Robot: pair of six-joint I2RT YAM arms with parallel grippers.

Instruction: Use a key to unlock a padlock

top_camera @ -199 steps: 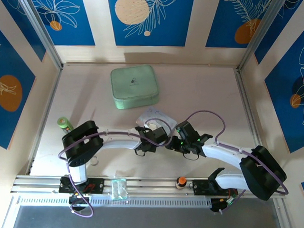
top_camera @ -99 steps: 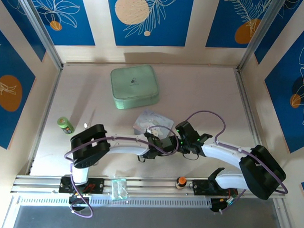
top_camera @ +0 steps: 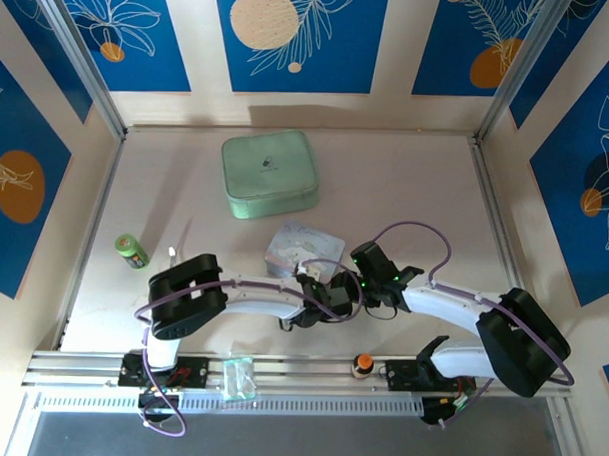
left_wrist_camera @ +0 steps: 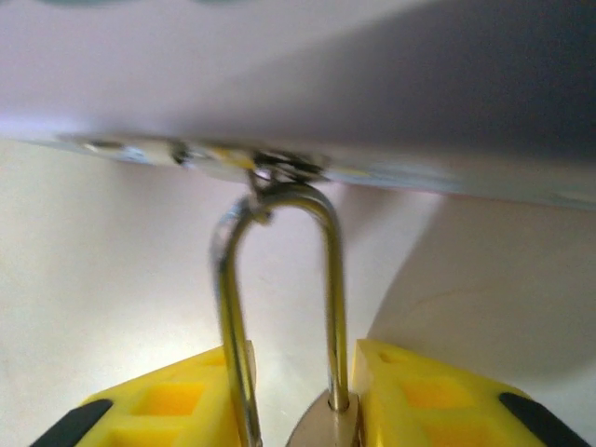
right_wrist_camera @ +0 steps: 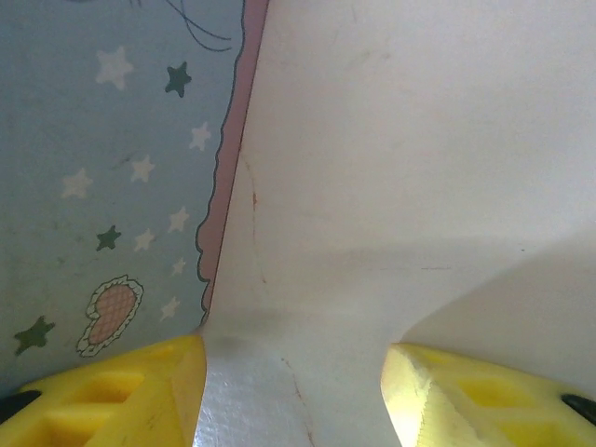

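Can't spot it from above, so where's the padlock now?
Left wrist view, centre: the padlock sits in the left gripper, its shackle hooked to the box edge above.

- No word, number or brand name can be read on anything here.
- The mint-green case (top_camera: 269, 174) on the counter (top_camera: 406, 192) carries a small dark emblem on its lid, too small to make out.
- The pastel box (right_wrist_camera: 102, 186) bears printed stars and a pink cartoon shape, without any letters on the part that shows.
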